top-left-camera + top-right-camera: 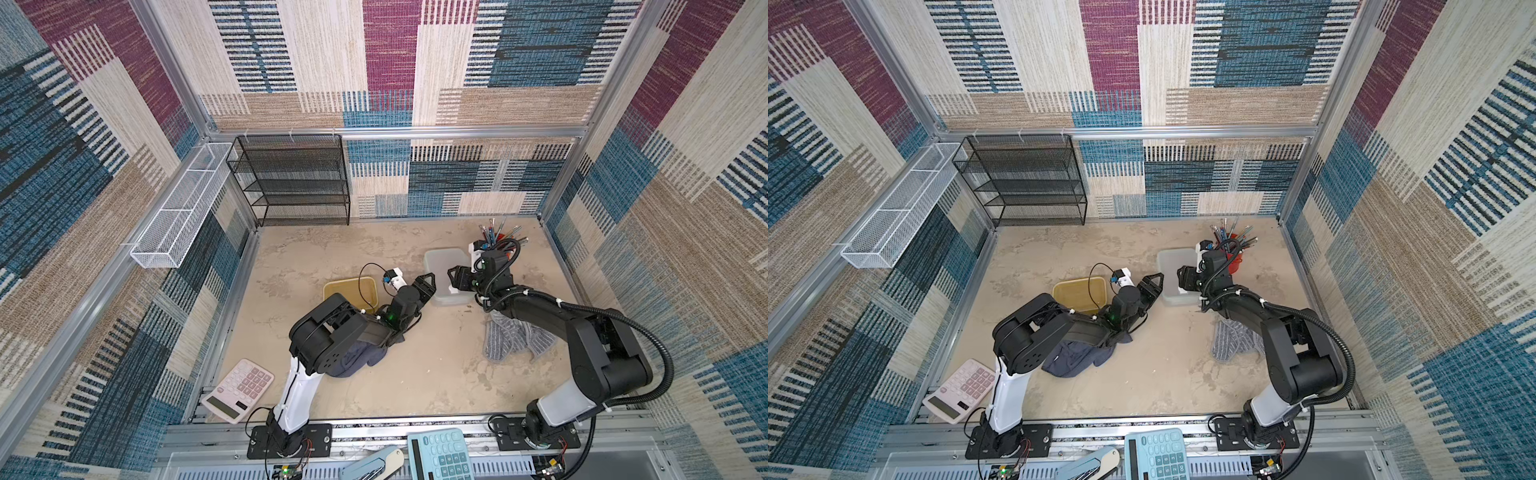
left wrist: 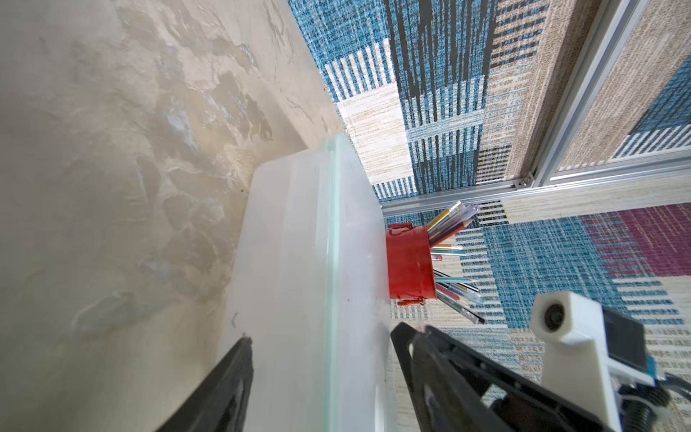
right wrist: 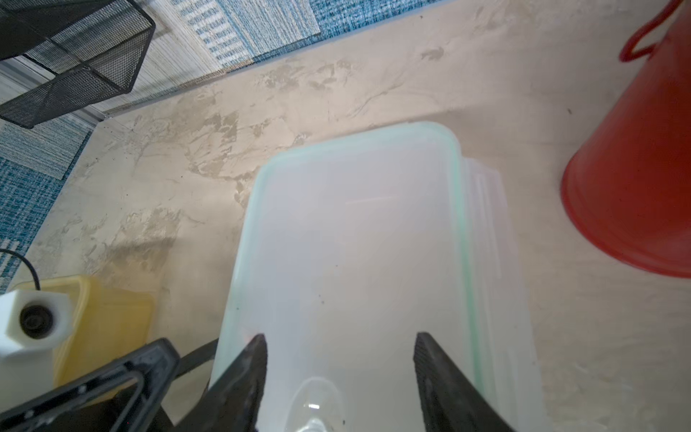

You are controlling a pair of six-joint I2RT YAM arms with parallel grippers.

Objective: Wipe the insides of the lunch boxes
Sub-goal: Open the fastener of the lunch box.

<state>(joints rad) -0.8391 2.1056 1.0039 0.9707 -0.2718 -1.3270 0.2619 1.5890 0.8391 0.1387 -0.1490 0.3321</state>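
Note:
The clear frosted lunch box (image 1: 441,262) (image 1: 1171,259) stands at the back right with its green-rimmed lid (image 3: 355,232) lying on it, slightly offset. My right gripper (image 1: 454,276) (image 3: 340,336) hovers open over the lid's near end. My left gripper (image 1: 430,282) (image 2: 321,334) is open at the box's left side, one finger low by the wall (image 2: 284,262), the other above the lid. The amber-yellow lunch box (image 1: 345,289) (image 1: 1077,291) (image 3: 104,321) sits open-topped left of it, partly hidden by my left arm.
A red pencil cup (image 1: 505,249) (image 2: 409,265) stands right behind the clear box. A grey striped cloth (image 1: 511,343) lies under my right arm, a dark blue cloth (image 1: 353,361) under my left. Pink calculator (image 1: 239,390) front left; black mesh shelf (image 1: 291,178) at the back.

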